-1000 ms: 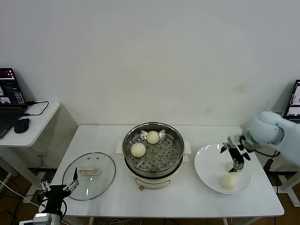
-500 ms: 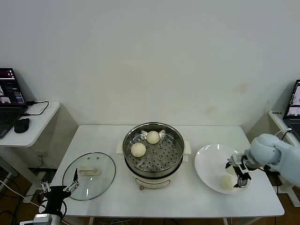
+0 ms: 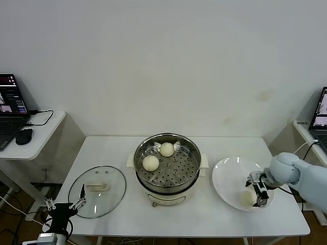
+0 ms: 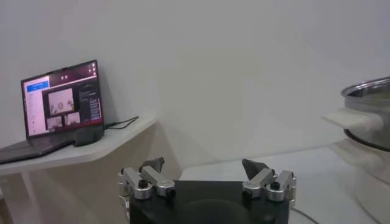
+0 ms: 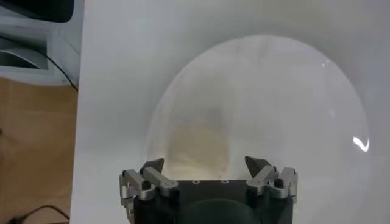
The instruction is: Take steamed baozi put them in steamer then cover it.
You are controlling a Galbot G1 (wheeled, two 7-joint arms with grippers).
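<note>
The steamer (image 3: pixel 166 164) stands mid-table with two baozi on its perforated tray (image 3: pixel 150 163) (image 3: pixel 166 149). Another baozi (image 3: pixel 247 197) (image 5: pixel 198 149) lies on the near part of the white plate (image 3: pixel 227 176) (image 5: pixel 286 91). My right gripper (image 3: pixel 258 192) (image 5: pixel 204 164) is low over that baozi, open, with one finger on each side of it and a gap at each. The cover (image 3: pixel 97 191), a glass lid with a cream handle, lies flat left of the steamer. My left gripper (image 3: pixel 64 205) (image 4: pixel 204 167) hangs open and empty off the table's front left corner.
A side desk (image 3: pixel 36 138) with a laptop (image 3: pixel 10 104) (image 4: pixel 61 103) and a mouse stands at the far left. The steamer's rim (image 4: pixel 368 97) shows in the left wrist view. A second laptop (image 3: pixel 320 112) sits at the far right.
My right gripper has dropped and moved toward the plate's near edge, settling around the baozi there. The left arm has not moved.
</note>
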